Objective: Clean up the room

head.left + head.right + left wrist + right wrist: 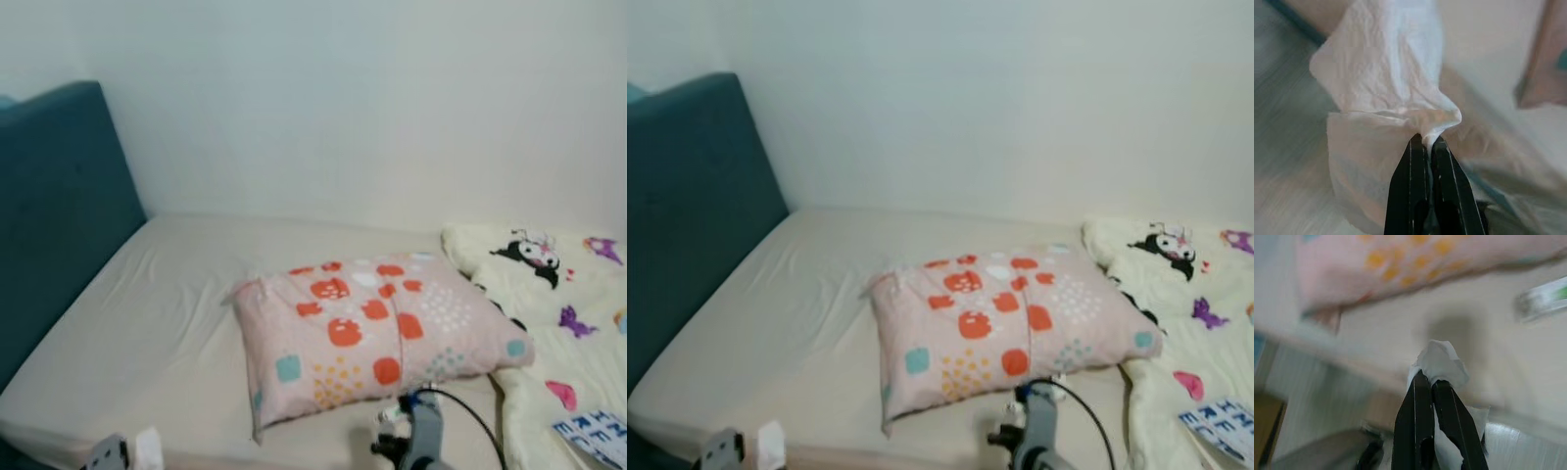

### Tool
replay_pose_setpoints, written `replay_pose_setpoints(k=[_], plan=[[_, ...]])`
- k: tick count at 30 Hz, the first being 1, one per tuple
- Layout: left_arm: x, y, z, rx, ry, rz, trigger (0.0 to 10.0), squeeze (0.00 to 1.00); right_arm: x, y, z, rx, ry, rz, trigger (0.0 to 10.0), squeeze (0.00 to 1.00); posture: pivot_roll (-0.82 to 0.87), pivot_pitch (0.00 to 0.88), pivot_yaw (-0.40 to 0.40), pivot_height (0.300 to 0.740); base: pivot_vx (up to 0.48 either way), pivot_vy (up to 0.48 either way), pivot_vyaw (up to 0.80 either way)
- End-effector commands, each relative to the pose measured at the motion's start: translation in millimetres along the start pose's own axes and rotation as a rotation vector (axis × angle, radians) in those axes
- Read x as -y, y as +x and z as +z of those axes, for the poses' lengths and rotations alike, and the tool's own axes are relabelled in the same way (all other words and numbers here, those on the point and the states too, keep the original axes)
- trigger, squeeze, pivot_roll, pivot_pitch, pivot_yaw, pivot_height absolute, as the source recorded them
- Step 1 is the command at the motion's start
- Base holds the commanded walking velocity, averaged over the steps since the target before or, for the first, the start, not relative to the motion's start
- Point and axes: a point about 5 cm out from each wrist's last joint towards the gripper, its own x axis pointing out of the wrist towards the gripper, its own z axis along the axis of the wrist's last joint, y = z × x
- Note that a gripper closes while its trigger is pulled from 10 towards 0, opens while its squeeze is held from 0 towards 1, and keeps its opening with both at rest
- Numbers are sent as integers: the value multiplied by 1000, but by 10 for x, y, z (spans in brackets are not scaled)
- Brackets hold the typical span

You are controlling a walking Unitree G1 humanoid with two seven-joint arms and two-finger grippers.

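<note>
I have both grippers pinched shut on litter, the left gripper on a crumpled tissue, the right gripper on a paper wad, lifted clear of the bed for binning.

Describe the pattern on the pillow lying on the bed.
Pale pink pillow with red, teal and yellow-dot patches; clearest in the left eye view.

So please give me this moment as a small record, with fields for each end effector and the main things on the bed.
left end effector: shut on a white tissue
right end effector: shut on a crumpled white paper
pillow: pink with orange patches, lying on the bed
bed: beige sheet, teal headboard at the robot's left
blanket: cream, cartoon prints, at the right beside the pillow
</note>
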Motion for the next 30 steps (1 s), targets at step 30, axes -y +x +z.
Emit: replay_pose_setpoints(k=[30], plan=[[292,59,-160,-124,249,-58,10000,0,-83,-19,-244,-126,-89,35,10000,0,3,0,-27,740,0,0,731]])
